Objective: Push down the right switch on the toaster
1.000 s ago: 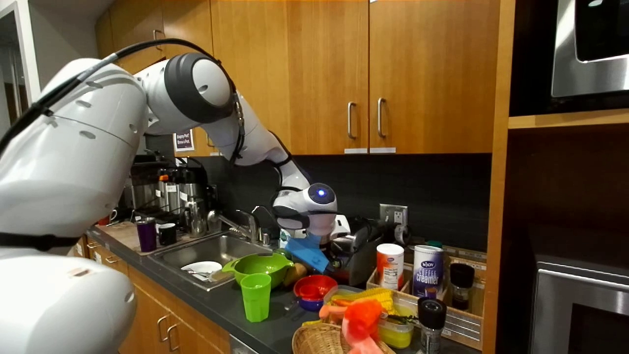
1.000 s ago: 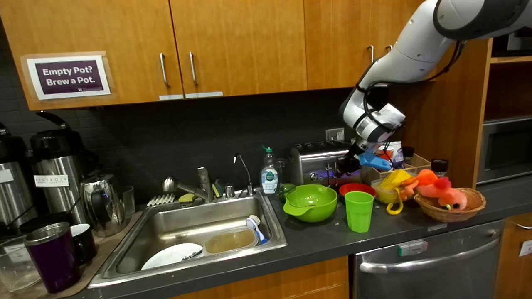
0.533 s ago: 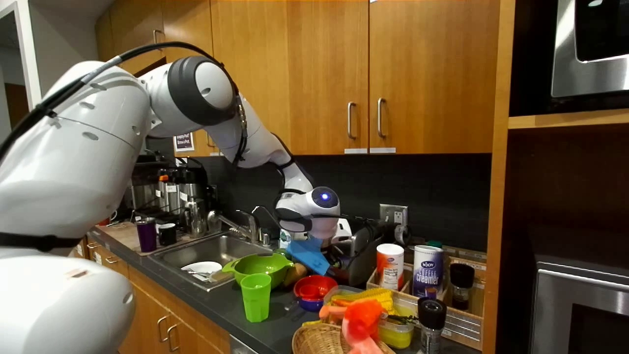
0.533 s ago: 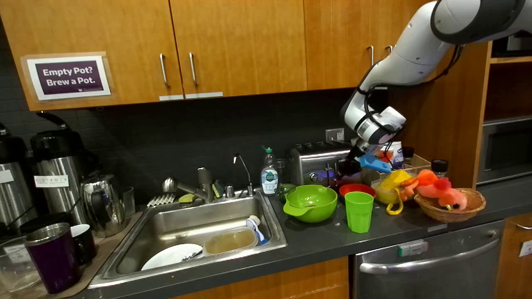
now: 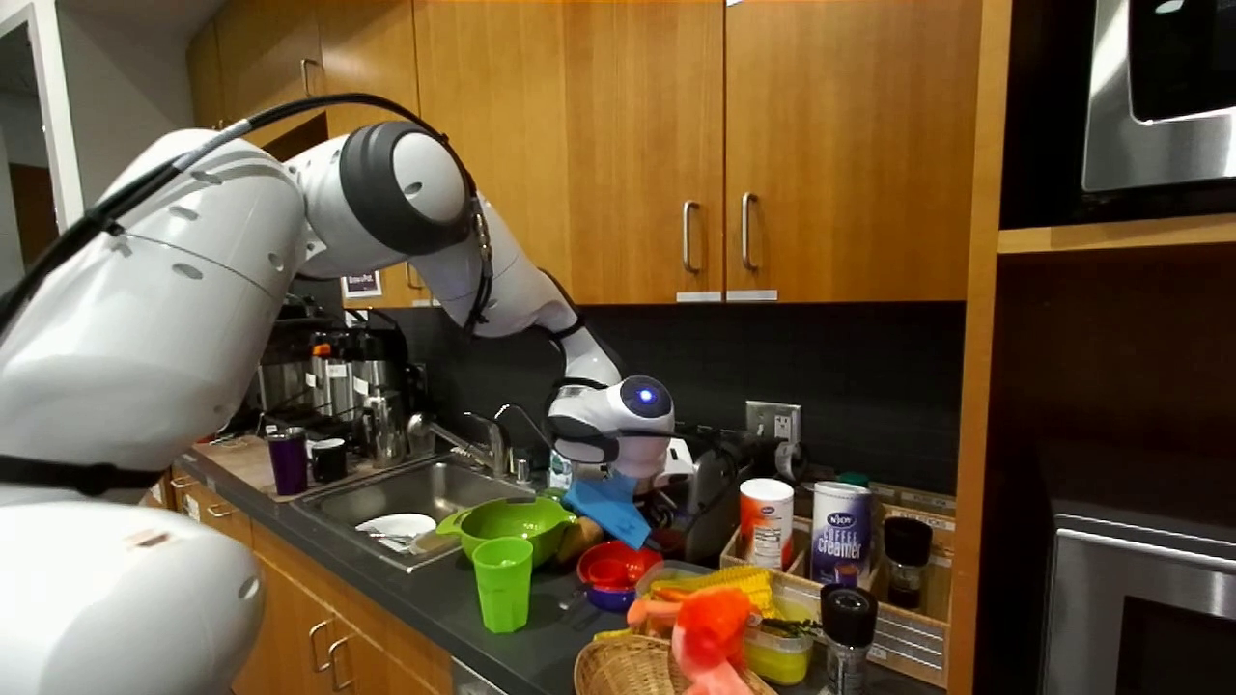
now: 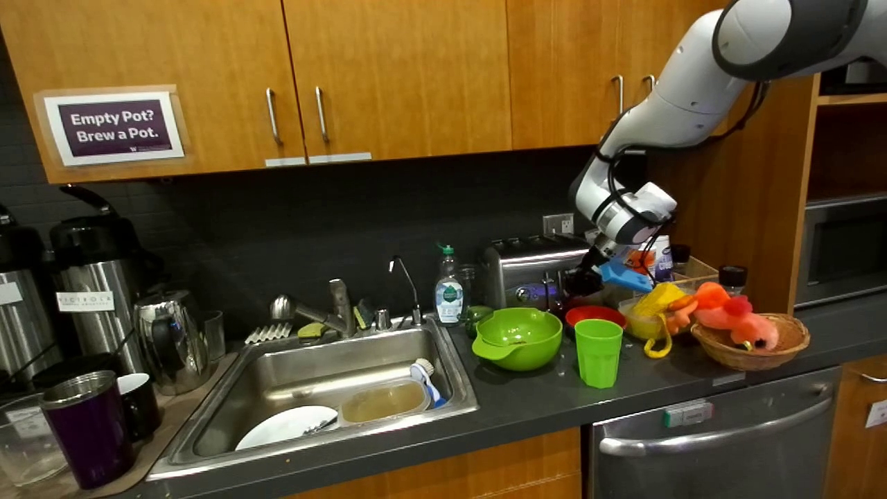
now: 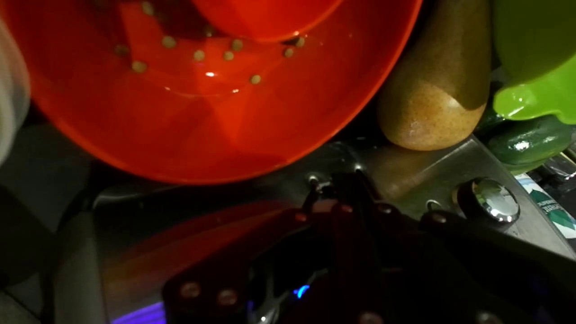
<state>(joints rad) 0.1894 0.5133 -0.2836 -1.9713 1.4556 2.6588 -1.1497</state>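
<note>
The shiny silver toaster [image 6: 520, 269] with its dark top stands against the back wall. It shows at an angle in an exterior view [image 5: 710, 497]. One lever [image 6: 547, 291] shows on its front; the right switch is hidden behind my gripper. My dark gripper [image 6: 575, 283] is low at the right part of the toaster's front. In the wrist view the fingers [image 7: 348, 180] are together, with nothing seen held between them. They lie over the toaster's steel front [image 7: 418, 175], beside a round knob [image 7: 492, 202]. I cannot tell whether they touch the switch.
A red bowl [image 7: 252, 135] lies close by the fingertips. A green bowl [image 6: 520, 339], a green cup [image 6: 599, 353] and a tan, rounded item [image 7: 432, 112] are near. A wooden box with canisters [image 5: 768, 521] stands beside the toaster. A basket [image 6: 748, 350] holds a plush toy.
The arm has lowered and my gripper has moved slightly down along the toaster's front. The toaster and other objects have not visibly moved.
</note>
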